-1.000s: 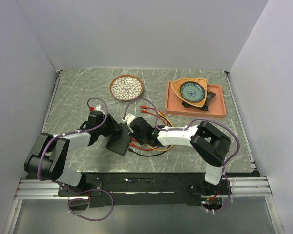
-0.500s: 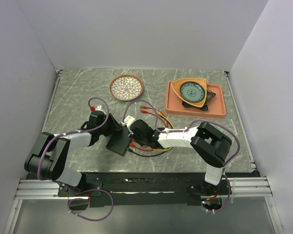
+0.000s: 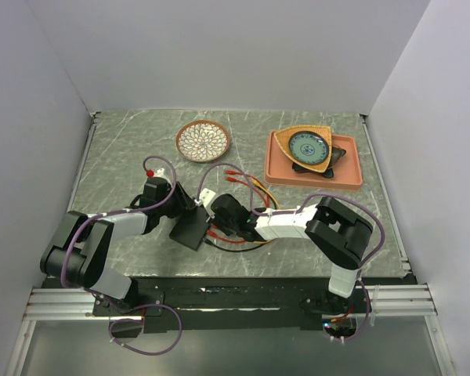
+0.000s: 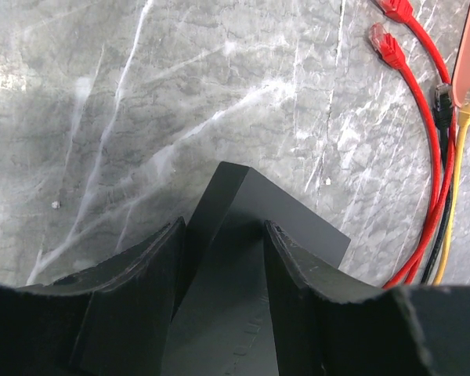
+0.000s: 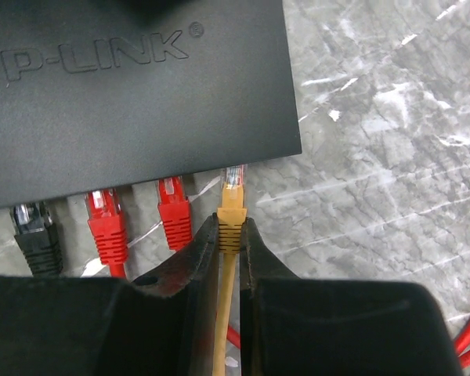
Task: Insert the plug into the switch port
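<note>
**Top external:** fixed above and behind the arm bases, it looks down and forward from well away over the whole table point(image 3: 117, 157), near edge to far edge.

**Left wrist:** close in, it looks down past the left gripper point(image 4: 222, 235) and along the switch point(image 4: 251, 258) toward the loose red cables point(image 4: 423, 102).

**Right wrist:** the closest view, it looks past the right gripper point(image 5: 229, 229) at the yellow plug point(image 5: 232, 205) and the switch's port edge.

All three views share the switch. The top external and left wrist views also share the red cables.
</note>
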You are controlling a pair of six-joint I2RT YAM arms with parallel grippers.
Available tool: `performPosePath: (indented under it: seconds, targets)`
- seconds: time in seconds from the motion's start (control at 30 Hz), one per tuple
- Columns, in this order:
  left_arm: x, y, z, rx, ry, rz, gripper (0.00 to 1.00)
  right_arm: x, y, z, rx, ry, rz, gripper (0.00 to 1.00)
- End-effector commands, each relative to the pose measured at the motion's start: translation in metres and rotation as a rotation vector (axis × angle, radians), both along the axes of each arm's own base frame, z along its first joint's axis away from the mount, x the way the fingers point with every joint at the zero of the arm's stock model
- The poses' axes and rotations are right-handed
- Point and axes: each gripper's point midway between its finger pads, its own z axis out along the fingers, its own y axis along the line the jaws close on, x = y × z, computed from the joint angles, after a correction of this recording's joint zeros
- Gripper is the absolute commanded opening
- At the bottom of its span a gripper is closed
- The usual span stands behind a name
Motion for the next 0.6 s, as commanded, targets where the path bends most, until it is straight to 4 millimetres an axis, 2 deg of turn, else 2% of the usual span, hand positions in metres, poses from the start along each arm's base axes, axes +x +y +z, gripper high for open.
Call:
performPosePath:
  seconds: [0.0,0.2,0.57]
  targets:
    - [-0.024,-0.004,-0.024,0.037,0.109,-0.063,0.52,-0.011,0.045,0.043,0.18,-0.031,0.154,0.0]
    - [-0.024,-0.008,-0.024,0.024,0.108,-0.081,0.55,-0.012,0.05,0.048,0.195,-0.036,0.173,0.0]
    - [-0.027,-0.016,-0.027,-0.002,0.114,-0.12,0.52,-0.003,0.058,0.055,0.188,-0.075,0.201,0.0]
